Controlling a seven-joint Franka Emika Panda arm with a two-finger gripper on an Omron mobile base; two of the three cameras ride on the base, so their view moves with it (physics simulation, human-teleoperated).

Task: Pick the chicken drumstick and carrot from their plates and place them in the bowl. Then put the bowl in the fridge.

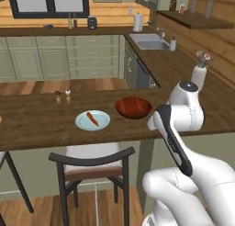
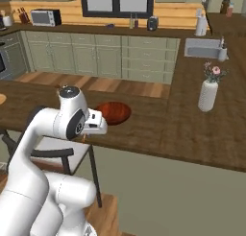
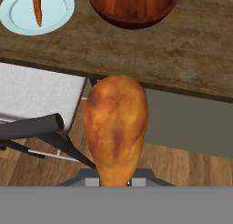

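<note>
Item: drumstick point(image 3: 115, 127), held in our gripper point(image 3: 116, 182), jaws closed on its narrow bone end. We judge it light, firm, greasy, prone to swivel. Bowl point(image 3: 132, 7) lies ahead; carrot point(image 3: 37, 8) ahead-left on blue plate point(image 3: 59, 11).

My white arm point(image 2: 57, 134) is rising at the lower left, partly covering the reddish-brown bowl point(image 2: 115, 112) sitting on the dark wooden surface point(image 2: 158, 129). A white vase point(image 2: 208, 95) holding flowers is standing well apart, right of the bowl.
</note>
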